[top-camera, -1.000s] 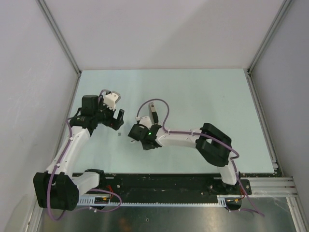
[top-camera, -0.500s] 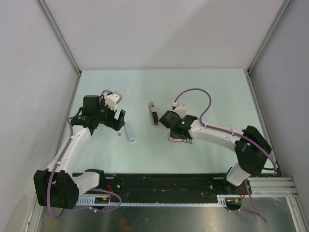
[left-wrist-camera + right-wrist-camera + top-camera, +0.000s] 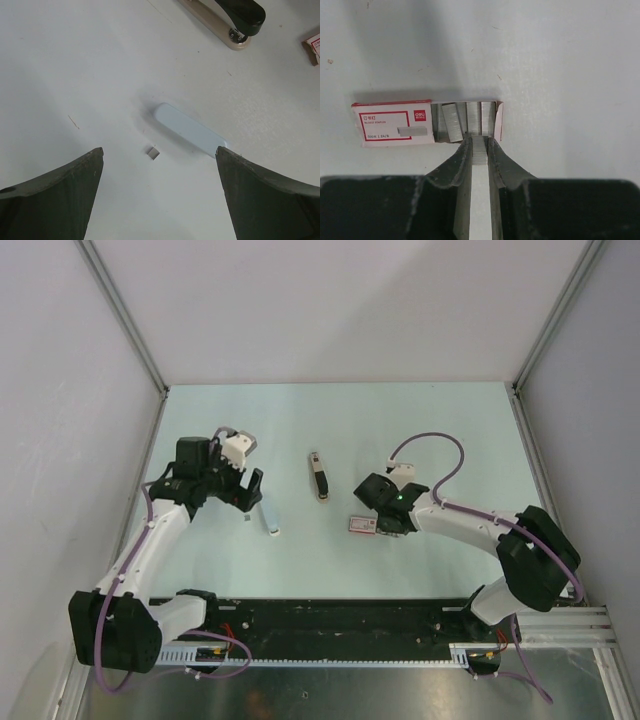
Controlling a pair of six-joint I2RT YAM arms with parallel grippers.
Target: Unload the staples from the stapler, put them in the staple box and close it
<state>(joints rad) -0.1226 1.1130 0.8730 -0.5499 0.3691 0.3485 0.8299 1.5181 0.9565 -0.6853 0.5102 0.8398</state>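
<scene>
Grey staples [image 3: 480, 156] sit pinched in the right end effector [image 3: 479, 144], nearly closed, box [image 3: 390, 125] just ahead; a skewed release could scatter them. The left end effector [image 3: 159, 148] gapes empty, stapler [image 3: 190, 131] just ahead.

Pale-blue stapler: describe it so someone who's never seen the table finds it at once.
On the pale-green table, go to the left half, right by the left arm's open fingers. The stapler lies flat there, a slim pale-blue bar with rounded ends, set diagonally. The black-and-beige stapler to its right is darker and bulkier, and the grey staple bit beside it is far tinier.
</scene>
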